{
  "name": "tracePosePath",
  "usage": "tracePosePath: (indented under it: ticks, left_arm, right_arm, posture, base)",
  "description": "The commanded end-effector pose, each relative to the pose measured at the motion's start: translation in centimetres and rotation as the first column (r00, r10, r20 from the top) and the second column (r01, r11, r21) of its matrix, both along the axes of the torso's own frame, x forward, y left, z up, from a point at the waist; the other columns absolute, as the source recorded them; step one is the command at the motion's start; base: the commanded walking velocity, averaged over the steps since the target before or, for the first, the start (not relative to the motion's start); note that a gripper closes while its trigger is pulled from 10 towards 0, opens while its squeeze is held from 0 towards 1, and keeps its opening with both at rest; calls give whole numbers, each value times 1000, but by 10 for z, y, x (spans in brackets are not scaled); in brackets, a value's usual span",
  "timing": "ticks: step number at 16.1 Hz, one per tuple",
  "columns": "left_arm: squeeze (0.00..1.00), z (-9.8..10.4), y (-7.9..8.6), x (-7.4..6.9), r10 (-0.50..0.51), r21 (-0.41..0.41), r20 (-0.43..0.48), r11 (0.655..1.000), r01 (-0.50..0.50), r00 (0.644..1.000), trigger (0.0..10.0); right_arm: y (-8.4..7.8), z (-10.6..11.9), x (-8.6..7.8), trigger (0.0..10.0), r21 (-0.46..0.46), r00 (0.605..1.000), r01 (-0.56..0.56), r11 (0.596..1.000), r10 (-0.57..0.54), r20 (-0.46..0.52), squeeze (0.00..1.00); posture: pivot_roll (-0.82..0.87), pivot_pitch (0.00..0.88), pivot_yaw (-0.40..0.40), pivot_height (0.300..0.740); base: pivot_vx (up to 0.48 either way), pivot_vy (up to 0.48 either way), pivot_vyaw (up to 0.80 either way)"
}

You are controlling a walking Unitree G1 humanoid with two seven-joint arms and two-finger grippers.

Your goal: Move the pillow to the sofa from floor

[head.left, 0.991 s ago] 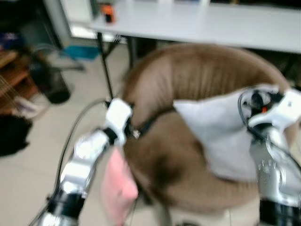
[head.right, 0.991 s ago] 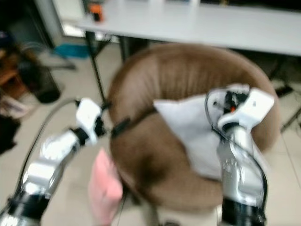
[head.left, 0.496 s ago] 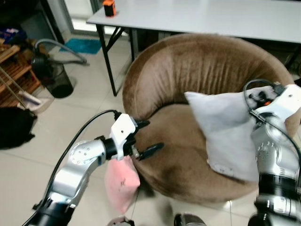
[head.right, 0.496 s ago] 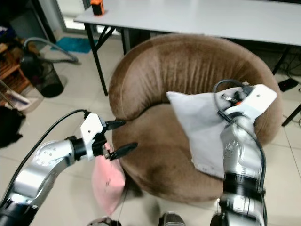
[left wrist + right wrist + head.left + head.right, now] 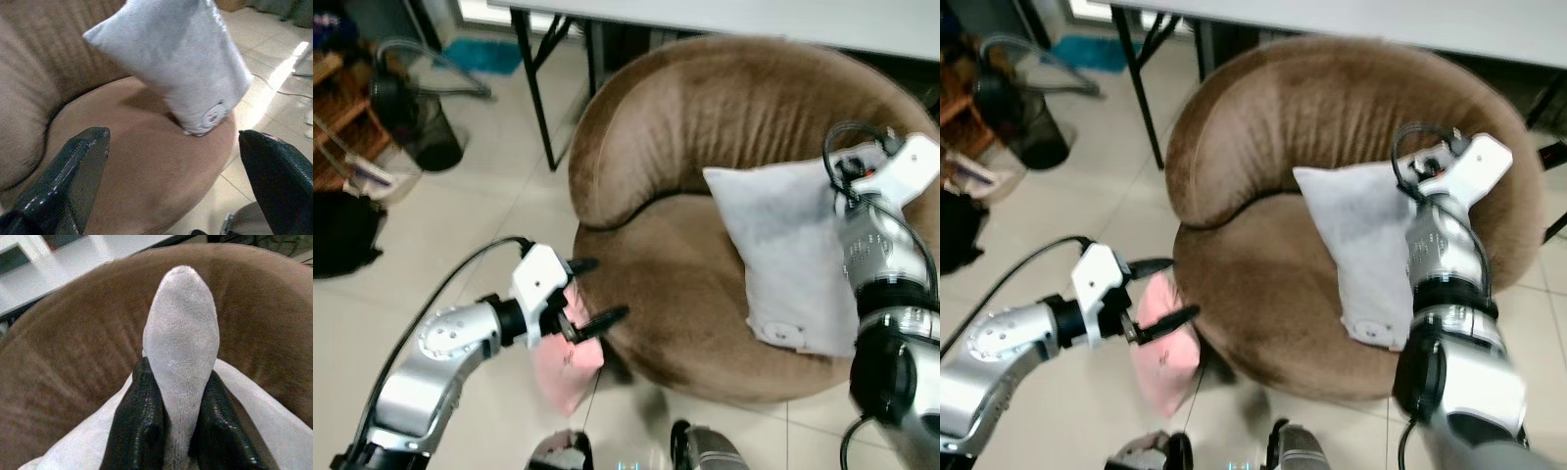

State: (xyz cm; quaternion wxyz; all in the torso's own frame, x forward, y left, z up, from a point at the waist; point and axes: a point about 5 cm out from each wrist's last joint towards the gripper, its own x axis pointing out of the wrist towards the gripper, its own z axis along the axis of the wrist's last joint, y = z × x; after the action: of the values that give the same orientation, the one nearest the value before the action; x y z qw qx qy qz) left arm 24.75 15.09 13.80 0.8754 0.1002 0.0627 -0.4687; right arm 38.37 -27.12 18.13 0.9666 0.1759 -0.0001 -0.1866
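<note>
The right gripper (image 5: 178, 431) pinches a corner of the white pillow (image 5: 793, 255), its two black fingers (image 5: 134, 426) closed on the fabric so that the corner pokes up between them. The pillow stands tilted on the seat of the round brown sofa chair (image 5: 705, 157), leaning toward the chair's right side, its lower edge near the front rim of the cushion. The left gripper (image 5: 592, 292) hovers at the chair's front left edge with its fingers spread wide and nothing between them; in the left wrist view they frame the seat cushion and the pillow beyond. Directly below that gripper, a pink pillow (image 5: 566, 367) lies on the pale tiled floor (image 5: 499, 225), pressed against the base of the chair. The left half of the seat is bare brown upholstery. Behind the chair runs the edge of a white table (image 5: 822, 15), one black table leg (image 5: 536, 83) standing on the tiles just beside the chair's back left curve. Farther left, well apart from the chair, are a dark waste bin (image 5: 421, 122) and a black bag (image 5: 342, 230), with open tiles between them and the chair.
</note>
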Motion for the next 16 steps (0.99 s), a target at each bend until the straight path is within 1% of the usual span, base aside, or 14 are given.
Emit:
tracePosePath:
  ticks: [1, 2, 3, 4, 6, 7, 9, 10, 11, 12, 13, 14, 15, 16]
  left_arm:
    - [0, 3, 3, 0, 23, 16, 7, 1000, -24, 1000, 10000]
    - [0, 3, 3, 1, 27, 17, 12, 999, -27, 1000, 10000]
    - [0, 3, 3, 3, 39, 15, 22, 999, -39, 999, 10000]
    - [0, 1, -1, 8, 79, 13, 27, 997, -79, 997, 10000]
    - [0, -4, -12, 18, 120, 19, 37, 992, -121, 992, 10000]
    - [0, -6, -16, 23, 148, 16, 61, 989, -149, 987, 10000]
    - [0, -10, -17, 29, 219, 19, 58, 975, -220, 974, 10000]
    - [0, -14, -18, 32, 257, 21, 51, 966, -259, 965, 10000]
    - [0, -16, -18, 33, 275, 16, 50, 961, -276, 960, 10000]
    - [0, -17, -19, 33, 294, 16, 46, 955, -295, 955, 10000]
    - [0, -17, -19, 33, 301, 14, 47, 953, -302, 952, 10000]
    - [0, -18, -20, 33, 316, 13, 50, 948, -317, 948, 10000]
    - [0, -19, -18, 34, 351, 9, 50, 936, -352, 935, 10000]
    - [0, -19, -17, 35, 369, 9, 53, 929, -370, 928, 10000]
  right_arm:
    - [-9, 15, 2, 10000, -59, 999, 10, 998, -8, 41, 1000]
    - [-11, 19, 3, 10000, -65, 999, 12, 998, -9, 51, 1000]
    - [-14, 25, 3, 10000, -85, 998, 14, 996, -9, 63, 792]
    - [-21, 38, 3, 10000, -131, 996, 21, 991, -9, 91, 0]
    - [-31, 50, 1, 10000, -162, 991, 36, 986, -14, 132, 0]
    - [-34, 53, -1, 10000, -192, 988, 38, 981, -8, 151, 0]
    - [-31, 48, -5, 10000, -219, 984, 11, 976, 29, 177, 0]
    - [-24, 36, -12, 10000, -231, 981, -12, 973, 56, 187, 0]
    - [-11, 18, -26, 10000, -244, 979, -39, 969, 86, 184, 0]
    - [3, 1, -46, 10000, -225, 980, -57, 973, 97, 171, 0]
    - [12, -7, -58, 10000, -223, 981, -73, 972, 111, 160, 0]
    - [25, -24, -80, 10000, -226, 985, -96, 969, 126, 121, 0]
    - [39, -41, -103, 10000, -239, 985, -137, 961, 157, 67, 0]
    - [44, -50, -115, 10000, -229, 985, -153, 961, 166, 38, 0]
  posture:
    - [123, 224, 5, 740]
    - [123, 224, 5, 740]
    - [113, 215, 9, 740]
    - [90, 195, 20, 740]
    - [68, 170, 27, 740]
    - [54, 153, 28, 740]
    - [29, 121, 27, 740]
    - [6, 101, 32, 740]
    - [-12, 91, 38, 740]
    - [-34, 72, 43, 740]
    - [-36, 71, 44, 740]
    - [-43, 67, 43, 740]
    - [-48, 58, 37, 740]
    - [-54, 59, 29, 740]
  base:
    - [0, 0, 0]
    - [0, 0, 0]
    - [0, 0, 0]
    - [0, 0, 0]
    - [0, 0, 0]
    - [0, 0, 0]
    - [0, 0, 0]
    - [0, 0, 0]
    - [0, 0, 0]
    - [0, 0, 0]
    - [0, 0, 0]
    - [0, 270, 0]
    - [0, 319, 0]
    - [0, 420, 0]
